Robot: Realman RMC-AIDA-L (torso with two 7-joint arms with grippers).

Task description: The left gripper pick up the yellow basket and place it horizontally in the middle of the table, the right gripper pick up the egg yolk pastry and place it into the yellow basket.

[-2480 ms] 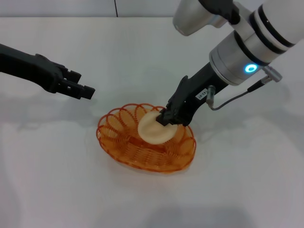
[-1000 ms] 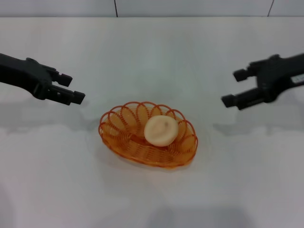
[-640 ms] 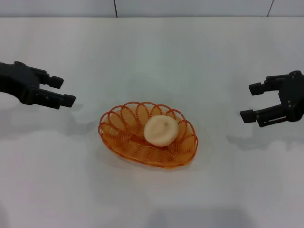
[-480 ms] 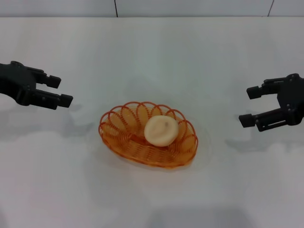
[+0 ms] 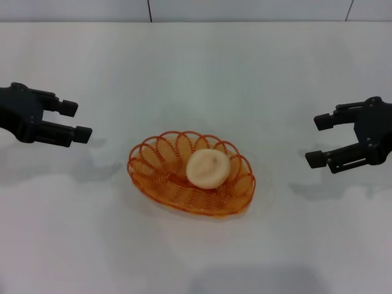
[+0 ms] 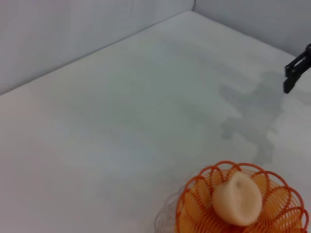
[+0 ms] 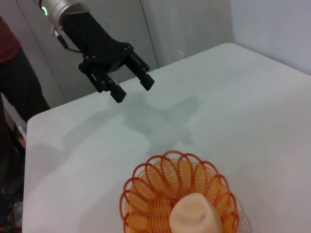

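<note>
Pastry delivered: the egg yolk pastry [image 5: 208,168] sits in the yellow basket [image 5: 190,173] mid-table [image 5: 196,73], while the left gripper [image 5: 75,120] and right gripper [image 5: 316,140] (both spread open, empty) have drawn back toward opposite side edges.

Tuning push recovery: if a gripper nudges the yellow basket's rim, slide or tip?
Likely slides: the yellow basket is low, wide and rests flat on the table. Its open weave looks light, so it should move easily. The egg yolk pastry, off-centre inside, might shift.
</note>
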